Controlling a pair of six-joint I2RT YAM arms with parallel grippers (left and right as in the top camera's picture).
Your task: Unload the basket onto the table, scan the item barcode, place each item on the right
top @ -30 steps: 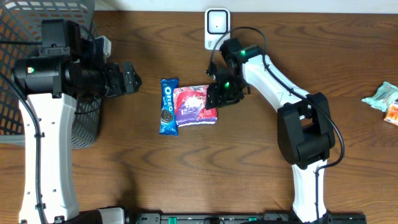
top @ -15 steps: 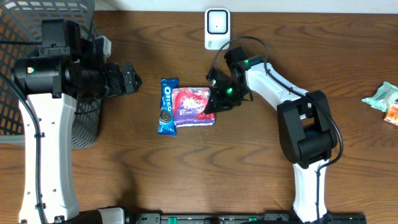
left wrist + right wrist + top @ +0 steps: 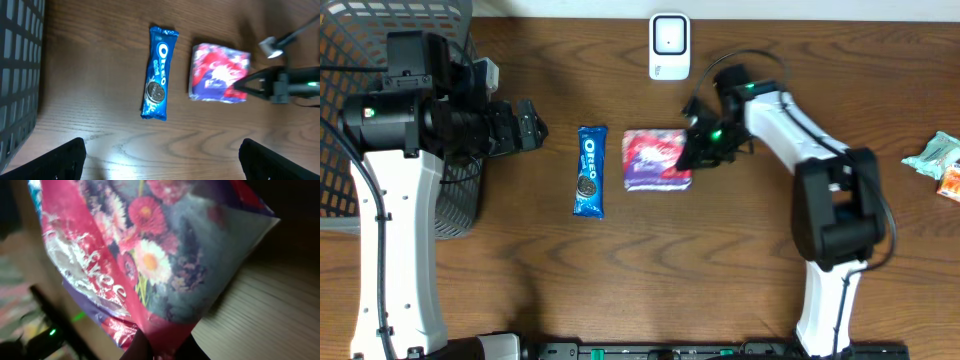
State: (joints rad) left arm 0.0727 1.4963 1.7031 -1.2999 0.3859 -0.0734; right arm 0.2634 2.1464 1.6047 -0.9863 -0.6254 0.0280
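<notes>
Floral packet (image 3: 655,158) | right pincer (image 3: 687,160) clenched on its edge, fingertips mostly hidden | left pincer (image 3: 532,125) released

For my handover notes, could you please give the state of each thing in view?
Flowered packet, gripped at one edge.
Right fingers, shut on the flowered packet.
Left fingers, open, empty.
Oreo pack, flat on the table, untouched.
Scanner, nothing held to it.

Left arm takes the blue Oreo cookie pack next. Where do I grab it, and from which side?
Probably across its narrow width near the middle, coming straight down from above. The blue Oreo cookie pack lies flat, long and slim, apart from the pink floral packet, so both long edges are free for the open left gripper.
</notes>
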